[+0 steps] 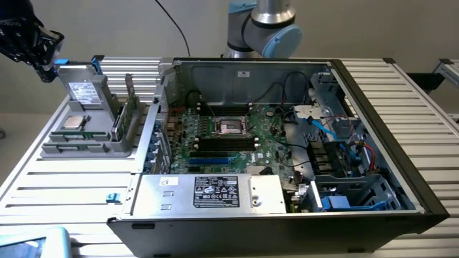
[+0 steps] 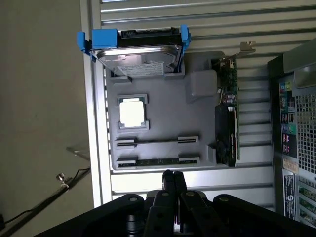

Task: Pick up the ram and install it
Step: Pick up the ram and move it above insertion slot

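Okay, gripper (image 2: 173, 174): fingers pressed together, holding nothing; hangs in open air over the tray
ram (image 2: 158, 161): on its long edge in the tray slot closest to the fingertips; not touching them; clips at both ends
tray (image 2: 163, 123): grey; one edge along table (image 2: 197, 15) edge; opposite edge beside computer case (image 2: 296, 123)
room: free all round the hand

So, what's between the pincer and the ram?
In the wrist view, just the rim of the grey tray: the shut pincer shows beside that edge, and the ram stands in the nearest slot, with no other part between.
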`<state>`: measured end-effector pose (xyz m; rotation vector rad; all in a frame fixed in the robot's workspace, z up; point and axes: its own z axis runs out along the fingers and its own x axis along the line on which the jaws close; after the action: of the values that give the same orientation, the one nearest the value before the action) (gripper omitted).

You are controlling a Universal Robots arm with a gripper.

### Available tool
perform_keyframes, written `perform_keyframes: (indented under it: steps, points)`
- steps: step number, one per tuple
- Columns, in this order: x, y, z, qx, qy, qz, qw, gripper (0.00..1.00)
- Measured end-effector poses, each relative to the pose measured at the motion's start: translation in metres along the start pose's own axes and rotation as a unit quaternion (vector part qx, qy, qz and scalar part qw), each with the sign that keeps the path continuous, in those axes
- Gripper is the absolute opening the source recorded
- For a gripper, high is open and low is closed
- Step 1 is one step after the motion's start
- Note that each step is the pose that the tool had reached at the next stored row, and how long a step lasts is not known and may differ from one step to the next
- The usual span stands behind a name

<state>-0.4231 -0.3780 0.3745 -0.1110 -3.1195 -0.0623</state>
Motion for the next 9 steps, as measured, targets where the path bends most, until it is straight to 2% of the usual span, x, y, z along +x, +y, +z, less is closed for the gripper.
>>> perform_keyframes:
  steps: [2,5,9]
  points:
    - [0.0001,0.0000,0.0000,0.0001,0.0002,-0.006,1.0000,0.11]
    - [0.0002,0.0000,0.0002,0.0007,0.0012,-0.033,0.9994,0.11]
    - [0.0001,0.0000,0.0002,0.0014,0.0026,-0.069,0.9976,0.11]
